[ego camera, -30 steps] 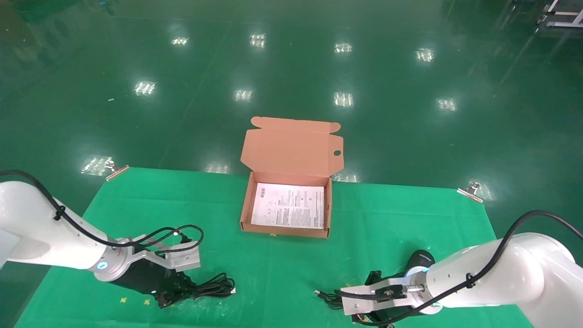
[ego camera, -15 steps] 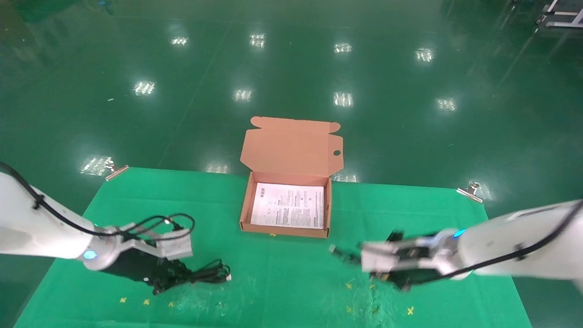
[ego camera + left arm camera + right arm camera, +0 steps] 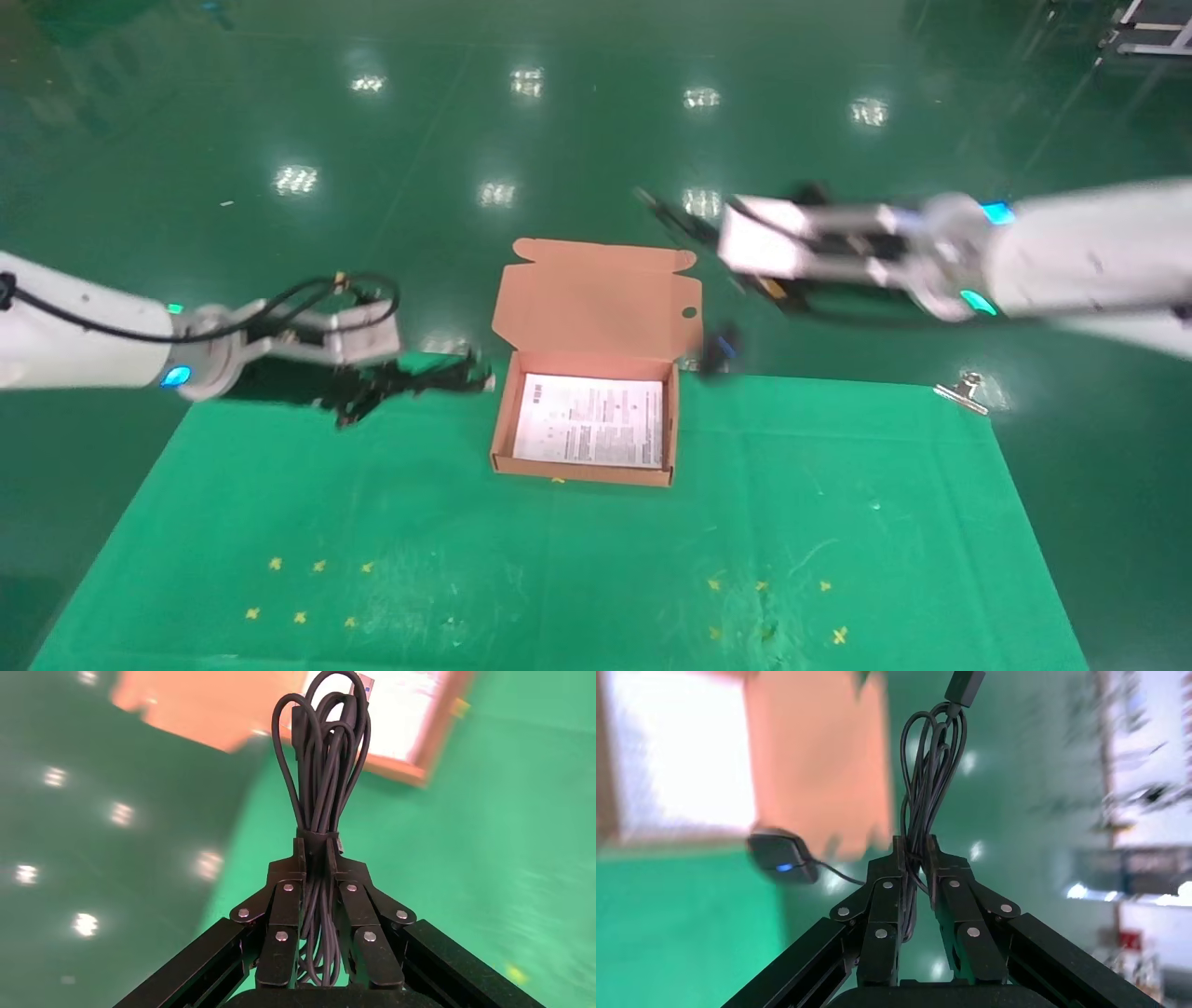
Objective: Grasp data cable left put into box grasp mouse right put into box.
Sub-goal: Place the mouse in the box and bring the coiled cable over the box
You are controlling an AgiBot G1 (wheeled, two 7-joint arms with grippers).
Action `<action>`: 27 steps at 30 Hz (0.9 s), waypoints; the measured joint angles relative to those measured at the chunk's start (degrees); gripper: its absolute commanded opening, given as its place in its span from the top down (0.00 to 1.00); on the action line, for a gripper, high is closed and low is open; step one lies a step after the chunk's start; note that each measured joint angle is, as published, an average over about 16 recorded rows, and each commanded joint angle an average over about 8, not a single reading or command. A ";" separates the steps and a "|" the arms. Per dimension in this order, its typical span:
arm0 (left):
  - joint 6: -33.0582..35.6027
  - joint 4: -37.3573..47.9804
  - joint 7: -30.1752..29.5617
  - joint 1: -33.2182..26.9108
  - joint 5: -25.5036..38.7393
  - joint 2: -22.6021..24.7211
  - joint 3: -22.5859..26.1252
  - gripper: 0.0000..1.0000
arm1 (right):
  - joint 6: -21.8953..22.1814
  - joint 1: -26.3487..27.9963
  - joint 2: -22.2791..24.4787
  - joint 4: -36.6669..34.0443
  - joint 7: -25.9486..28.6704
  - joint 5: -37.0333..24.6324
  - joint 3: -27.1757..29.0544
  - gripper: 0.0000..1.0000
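The open cardboard box stands at the table's far middle, lined with a white printed sheet. My left gripper hangs in the air just left of the box, shut on the data cable. In the left wrist view the left gripper pinches the data cable at its tie. My right gripper is raised high beyond the box's right side, shut on the bundled cord of the mouse. The mouse dangles below it by the cord, blue spot lit, beside the lid. The mouse swings free.
A green cloth covers the table, with small yellow cross marks near the front. Metal clips pin its far corners. Glossy green floor lies beyond the far edge.
Both arms rose from the cloth's front. The left carried the data cable up toward the box's left side. The right swung up and back with the cord, lifting the mouse off the cloth.
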 measured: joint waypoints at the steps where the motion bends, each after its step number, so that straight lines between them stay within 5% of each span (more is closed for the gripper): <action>1: -0.99 -0.79 -0.58 -0.26 0.27 0.15 -0.13 1.00 | 1.02 0.87 -1.16 -1.15 -0.53 0.29 0.22 1.00; 12: -9.02 -4.73 -6.42 -3.25 4.11 2.12 -0.68 1.00 | 9.50 8.44 -12.25 -15.63 -8.30 3.64 1.03 1.00; 27: -9.47 -3.54 -12.49 -4.28 9.39 -0.18 0.71 1.00 | 13.00 8.89 -16.69 -21.98 -11.28 5.04 -1.83 1.00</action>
